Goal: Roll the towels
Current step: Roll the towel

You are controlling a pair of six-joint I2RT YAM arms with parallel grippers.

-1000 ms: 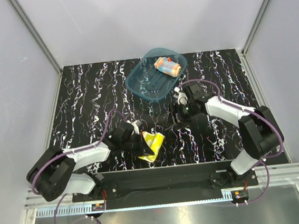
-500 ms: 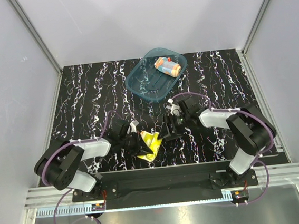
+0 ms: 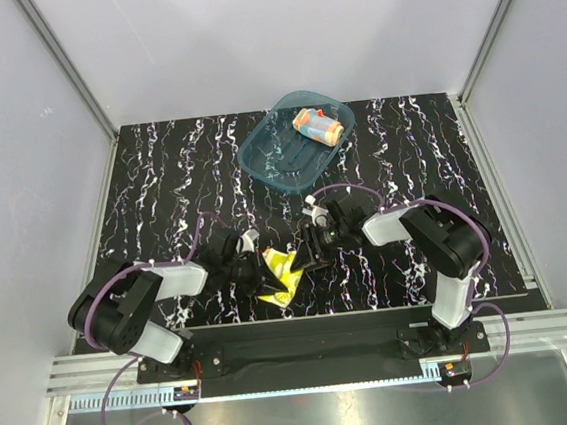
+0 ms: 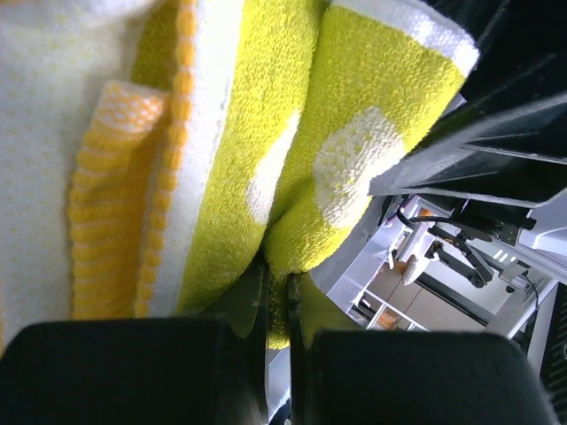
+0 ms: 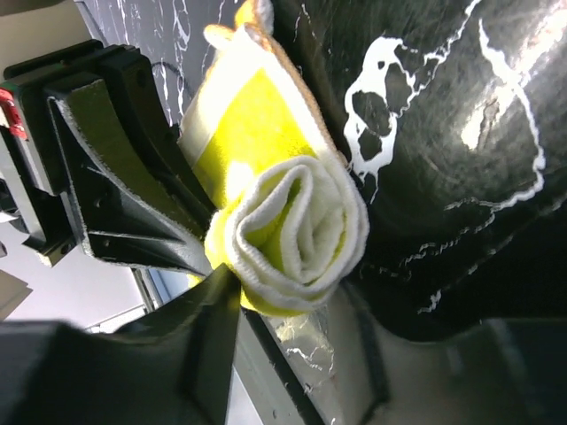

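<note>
Near the front middle of the black, white-veined worktop lies the yellow towel, crumpled and partly rolled, with both arms reaching in to it from either side. The left gripper meets it from the left. In the left wrist view its jaws are all but closed, and a fold of the yellow cloth with pale patches is pinched in the thin slit between them, so it has the towel fast. The right gripper comes in from the right, touching or nearly touching the towel's right end. In the right wrist view that end is wound into a tight spiral of white and yellow layers, sitting between the jaws, which stand partway apart. One of the fingers lies against the roll, but it cannot be told whether the other presses on it, so whether this gripper truly grips is unclear. Well apart, at the far middle of the worktop, sits a teal see-through tub. Inside it, toward its far right corner, the blue and orange towel lies rolled up.
</note>
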